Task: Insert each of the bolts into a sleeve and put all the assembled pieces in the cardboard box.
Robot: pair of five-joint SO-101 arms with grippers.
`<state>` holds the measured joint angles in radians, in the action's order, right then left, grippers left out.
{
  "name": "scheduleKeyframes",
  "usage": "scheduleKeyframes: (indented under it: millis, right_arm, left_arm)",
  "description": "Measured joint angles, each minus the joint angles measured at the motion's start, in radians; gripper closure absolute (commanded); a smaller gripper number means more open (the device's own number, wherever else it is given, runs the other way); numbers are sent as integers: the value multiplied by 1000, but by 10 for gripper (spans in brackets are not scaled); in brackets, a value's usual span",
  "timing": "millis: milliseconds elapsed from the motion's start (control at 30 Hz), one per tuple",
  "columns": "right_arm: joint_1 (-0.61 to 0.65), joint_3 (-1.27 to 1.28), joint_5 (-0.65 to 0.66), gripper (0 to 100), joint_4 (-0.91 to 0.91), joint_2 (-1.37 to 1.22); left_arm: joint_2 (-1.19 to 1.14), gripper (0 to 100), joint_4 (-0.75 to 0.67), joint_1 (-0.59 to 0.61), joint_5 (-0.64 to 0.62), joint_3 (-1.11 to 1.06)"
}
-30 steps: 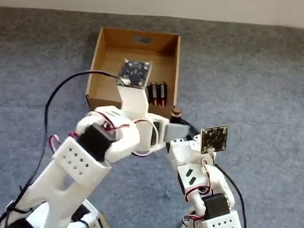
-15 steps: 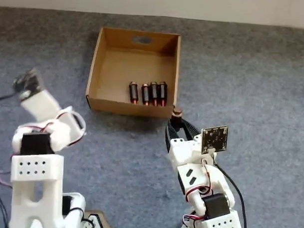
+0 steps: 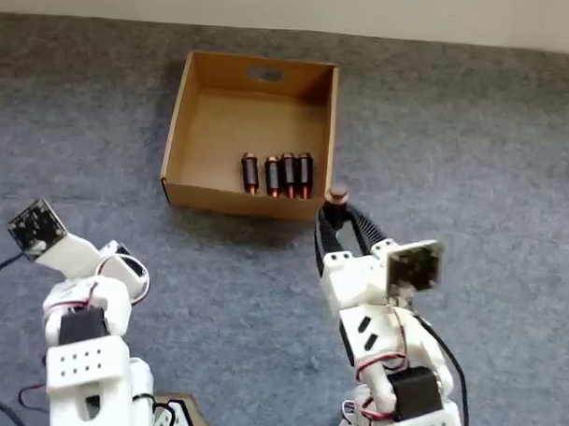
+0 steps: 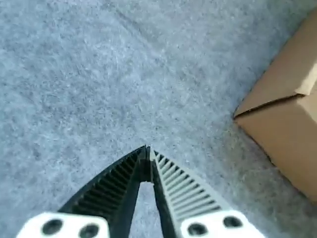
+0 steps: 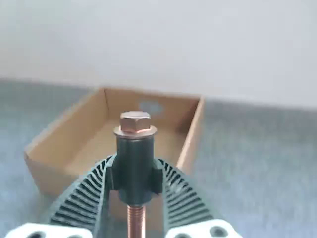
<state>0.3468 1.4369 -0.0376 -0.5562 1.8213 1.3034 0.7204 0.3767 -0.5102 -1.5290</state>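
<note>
Four assembled pieces (image 3: 278, 175) hug the cardboard box's (image 3: 176, 125) near wall, room behind; your right gripper (image 3: 334, 213) (just outside) clamps a bolted sleeve (image 5: 133, 158), left gripper (image 4: 148, 154) closed.

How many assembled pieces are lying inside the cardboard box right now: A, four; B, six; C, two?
A: four assembled pieces lie side by side on the floor of the cardboard box, while the right gripper holds a fifth piece.

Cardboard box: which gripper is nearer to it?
Right. The right gripper, holding a sleeved bolt, is just off a near corner of the cardboard box; the left gripper sits farther off over the carpet.
</note>
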Motion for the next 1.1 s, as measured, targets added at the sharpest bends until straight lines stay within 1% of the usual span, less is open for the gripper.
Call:
scheduleKeyframes:
  millis: [67,167,267,367,467,567,733,833,1000,1100]
  right_arm:
    - [0,-98,-25,989,0,-5]
    - [2,-258,-78,989,21,-92]
    - [2,-411,-110,989,63,-262]
    - [5,-540,-146,989,130,-505]
    - [44,-635,-173,989,190,-766]
    - [117,-721,-184,989,233,-1043]
    - [212,-902,-187,991,272,-1484]
    - [222,-1019,-189,991,273,-1697]
    - [222,-1215,-293,991,276,-1972]
    - [236,-1320,-318,991,278,-2104]
  left_arm:
    - [86,992,0,0,0,-54]
    - [233,992,0,0,0,-137]
    - [390,992,6,0,0,-153]
    - [491,992,92,-2,0,-152]
    - [497,992,123,-3,0,-152]
    - [497,992,129,-14,0,-152]
    - [497,992,132,-20,0,-152]
    - [497,992,132,-20,0,-152]
    - [497,992,132,-20,0,-152]
    - [497,992,132,-20,0,-152]
